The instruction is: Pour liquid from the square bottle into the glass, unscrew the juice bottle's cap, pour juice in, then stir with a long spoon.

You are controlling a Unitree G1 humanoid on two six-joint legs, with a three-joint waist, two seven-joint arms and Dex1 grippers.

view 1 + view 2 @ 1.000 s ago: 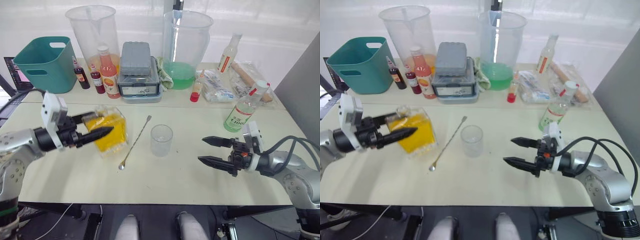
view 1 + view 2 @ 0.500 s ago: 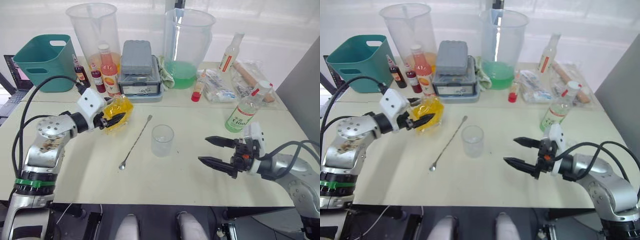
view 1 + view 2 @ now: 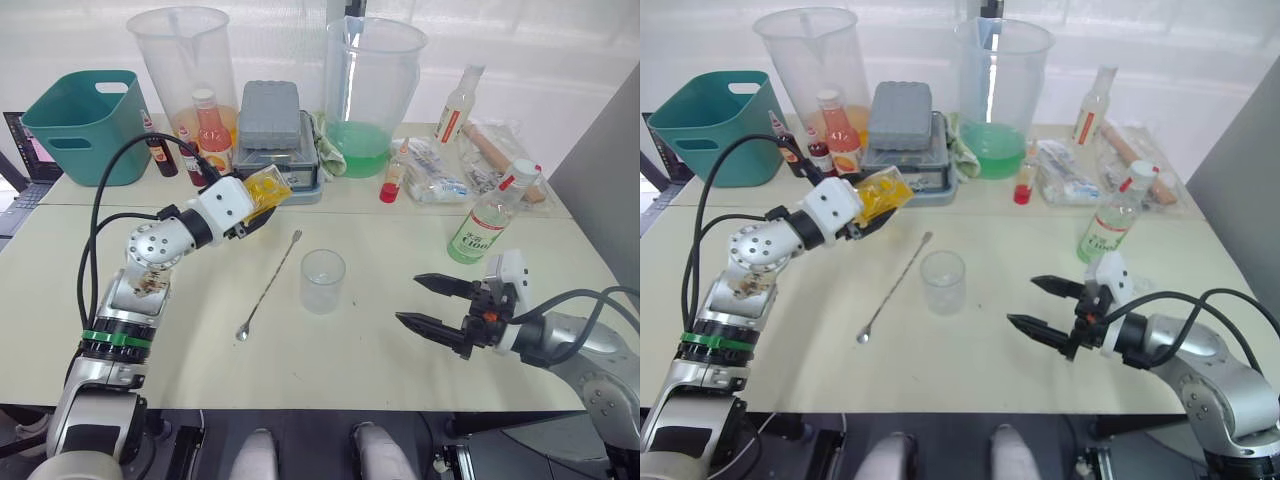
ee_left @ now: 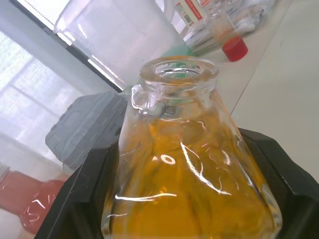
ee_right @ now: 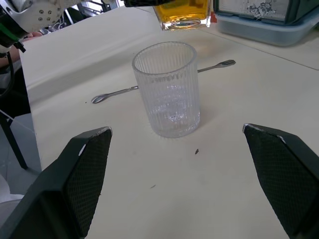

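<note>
Had the left gripper clamped on the squat, flat-sided clear glass decanter of yellow-orange liquid, lifted off the cream table and tipped over. It hung left of and behind the small ribbed clear tumbler, just in front of the grey lidded box.

Risks as I read them:
- Neck was not over the tumbler. More tilt there and the liquid would have hit the table or the thin long silver bar spoon lying between bottle and tumbler.
- In the left wrist view the bottle mouth looked open, no stopper, and the liquid sat high in the body. A fast swing could have slopped it out early.
- Flat glass sides between black fingers: I judged slip possible once weight shifted during the pour.
- Tumbler was light and unheld; a bump from the bottle would have knocked it over.

Tumbler looked empty and upright, mid-table, standing apart from everything else.

Right gripper hovered low over the table right of the tumbler, jaws wide apart, holding nothing. Behind it the tall slim bottle with the green-and-white label stood upright near the table's right side, white cap on.
</note>
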